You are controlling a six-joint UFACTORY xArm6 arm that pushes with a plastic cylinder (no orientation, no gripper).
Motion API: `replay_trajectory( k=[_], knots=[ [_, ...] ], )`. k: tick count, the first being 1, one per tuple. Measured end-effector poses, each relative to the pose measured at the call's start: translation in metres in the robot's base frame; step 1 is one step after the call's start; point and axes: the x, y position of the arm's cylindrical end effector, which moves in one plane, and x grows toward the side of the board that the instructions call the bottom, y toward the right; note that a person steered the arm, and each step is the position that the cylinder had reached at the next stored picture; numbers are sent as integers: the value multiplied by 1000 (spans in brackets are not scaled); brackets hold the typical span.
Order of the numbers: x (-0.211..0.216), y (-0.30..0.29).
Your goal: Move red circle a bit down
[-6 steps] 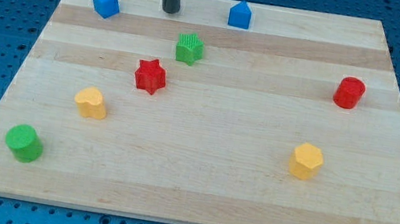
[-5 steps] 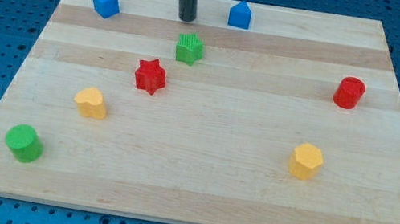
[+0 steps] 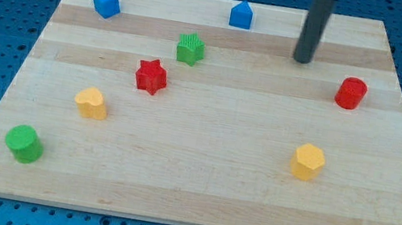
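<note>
The red circle (image 3: 351, 93) sits at the right of the frame on the wooden board (image 3: 197, 185), unmoved since the earlier frames; my tip (image 3: 302, 61) is near it, to its upper left, not touching and holding nothing, having swept right from between the blue cube (image 3: 106, 2) and blue house-shaped block (image 3: 241, 15); the green star (image 3: 189, 48), red star (image 3: 150, 76), both yellow blocks (image 3: 91, 102) (image 3: 308, 161) and green cylinder (image 3: 24, 143) lie as before
</note>
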Motion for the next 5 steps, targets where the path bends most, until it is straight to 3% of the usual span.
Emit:
replay_trajectory(
  k=[3, 5],
  knots=[
    [17, 64],
    [28, 54]
  ],
)
